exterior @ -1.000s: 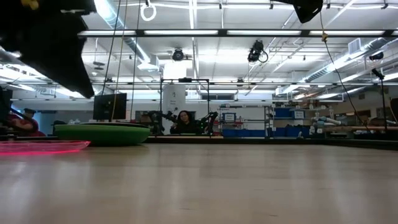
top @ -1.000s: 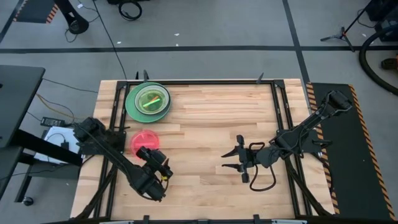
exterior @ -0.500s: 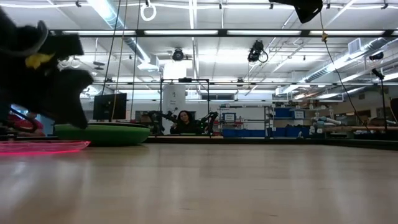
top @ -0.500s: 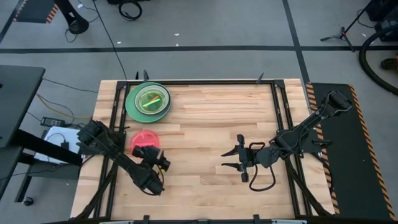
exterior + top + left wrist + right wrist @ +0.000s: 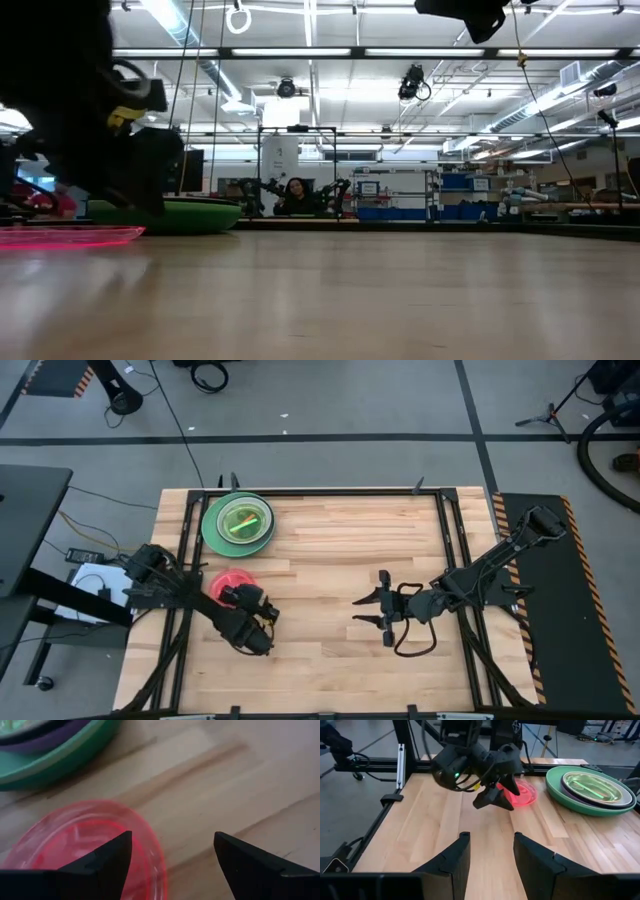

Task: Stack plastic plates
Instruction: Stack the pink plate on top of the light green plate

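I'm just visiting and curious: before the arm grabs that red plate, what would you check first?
1. Left end effector open: ok, fingers spread in the left wrist view.
2. Lined up with the red plate: ok, it sits at the plate's edge.
3. Red plate lying flat on the table: ok.
4. Plate rim between the fingers: cannot tell.
5. Green stack ready to receive it: ok, nothing over it.
6. Right end effector out of the way: ok, open and off to the far side.
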Motion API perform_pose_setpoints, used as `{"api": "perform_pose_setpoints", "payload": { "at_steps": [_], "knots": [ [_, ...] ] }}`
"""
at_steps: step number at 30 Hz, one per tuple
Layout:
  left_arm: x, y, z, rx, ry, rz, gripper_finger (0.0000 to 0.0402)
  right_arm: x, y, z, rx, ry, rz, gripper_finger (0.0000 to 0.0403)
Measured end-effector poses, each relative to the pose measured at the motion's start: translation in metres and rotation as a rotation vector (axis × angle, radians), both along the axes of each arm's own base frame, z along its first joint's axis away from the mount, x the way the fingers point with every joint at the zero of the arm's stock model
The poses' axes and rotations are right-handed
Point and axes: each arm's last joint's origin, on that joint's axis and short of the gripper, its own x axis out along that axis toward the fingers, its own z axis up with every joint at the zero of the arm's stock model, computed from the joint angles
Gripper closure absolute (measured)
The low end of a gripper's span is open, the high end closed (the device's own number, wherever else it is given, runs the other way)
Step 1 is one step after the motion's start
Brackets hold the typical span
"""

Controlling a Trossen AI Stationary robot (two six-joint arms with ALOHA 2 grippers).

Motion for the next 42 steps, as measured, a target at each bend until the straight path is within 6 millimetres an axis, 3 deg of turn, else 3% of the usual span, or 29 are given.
{"api": "perform_pose_setpoints", "payload": {
  "at_steps": [5, 14, 22, 34, 42],
  "knots": [
    [0.011, 0.024, 0.006, -0.116, 0.097, 0.047, 0.0115, 0.0, 0.0, 0.0, 0.002, -0.002, 0.002, 0.0245],
    [0.038, 0.04, 0.001, -0.11, -0.046, 0.034, 0.0115, 0.0, -0.001, 0.0, 0.008, 0.001, -0.001, 0.0245],
    [0.035, 0.046, -0.005, -0.075, -0.044, 0.06, 0.0116, 0.0, 0.0, -0.003, 0.01, 0.029, 0.015, 0.0245],
    [0.009, 0.055, -0.031, -0.074, -0.105, 0.17, 0.0116, 0.0, 0.0, -0.003, 0.013, 0.026, 0.014, 0.0245],
    [0.014, 0.044, -0.017, -0.091, -0.029, 0.138, 0.0116, 0.001, 0.0, -0.001, 0.021, 0.011, 0.013, 0.0245]
  ]
}}
